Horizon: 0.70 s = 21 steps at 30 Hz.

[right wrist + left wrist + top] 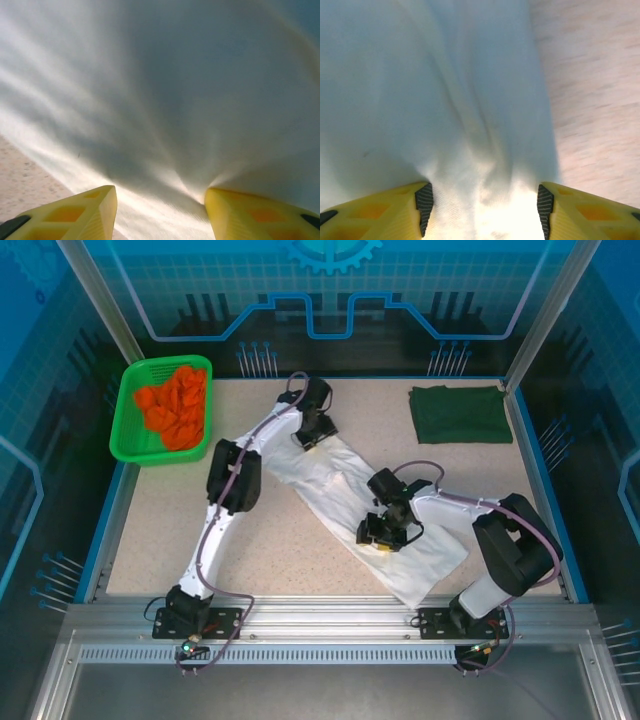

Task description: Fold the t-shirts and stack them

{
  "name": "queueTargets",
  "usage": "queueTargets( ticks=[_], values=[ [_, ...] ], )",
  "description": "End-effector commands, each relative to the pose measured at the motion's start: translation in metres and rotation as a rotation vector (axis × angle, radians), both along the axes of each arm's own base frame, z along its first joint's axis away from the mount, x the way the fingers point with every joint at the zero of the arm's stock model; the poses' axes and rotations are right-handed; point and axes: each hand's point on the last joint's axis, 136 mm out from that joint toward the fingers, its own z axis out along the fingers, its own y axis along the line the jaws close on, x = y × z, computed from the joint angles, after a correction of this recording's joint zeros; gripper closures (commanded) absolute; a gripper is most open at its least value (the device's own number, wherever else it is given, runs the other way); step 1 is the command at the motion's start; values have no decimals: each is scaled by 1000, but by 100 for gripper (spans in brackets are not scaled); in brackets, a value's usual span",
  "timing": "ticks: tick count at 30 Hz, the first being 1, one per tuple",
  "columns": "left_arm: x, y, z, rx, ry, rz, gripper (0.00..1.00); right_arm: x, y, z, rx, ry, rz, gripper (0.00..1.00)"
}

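Top external: bare table (290, 540) flanks white t-shirt (342, 483).

The white t-shirt (330, 490) is showing as soft, matt, lightly creased cloth, the dark green t-shirt (460, 414) likewise. The table (300, 550) is looking grainy and matt, the basket (120, 430) showing as smooth plastic mesh.

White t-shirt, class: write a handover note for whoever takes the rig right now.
Left gripper: jaws apart, at the white t-shirt's far end; grip unclear.
Right gripper: jaws apart on its near half; grip unclear.
Dark green t-shirt: folded, far right of table.
Done: green one folded.
Left: fold white, stack both.
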Motion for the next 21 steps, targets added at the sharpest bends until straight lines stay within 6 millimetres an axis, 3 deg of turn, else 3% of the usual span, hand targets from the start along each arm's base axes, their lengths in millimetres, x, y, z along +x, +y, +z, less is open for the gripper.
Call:
queueTargets(
  ticks=[1,4,7,11,13,15,17,21],
  values=[
    [-4,-14,-48,-3,99,-50,35,-27,24,-19,3,112,25,45],
    [28,-19,-10,-87,-29,-40,24,-14,67,-7,60,51,132,42],
    [40,-6,53,-107,-138,-52,13,-6,105,-5,139,65,231,42],
    [29,50,129,-66,-224,-34,9,7,138,4,203,29,315,43],
    [15,83,143,-25,-228,1,10,11,146,12,221,-2,341,42],
    [-2,110,139,5,-199,32,14,15,152,20,240,-28,366,41],
    [-17,125,121,56,-152,28,21,17,155,23,245,-39,379,41],
    [-27,124,80,74,-50,-12,36,20,160,19,248,-23,372,42]
  ],
)
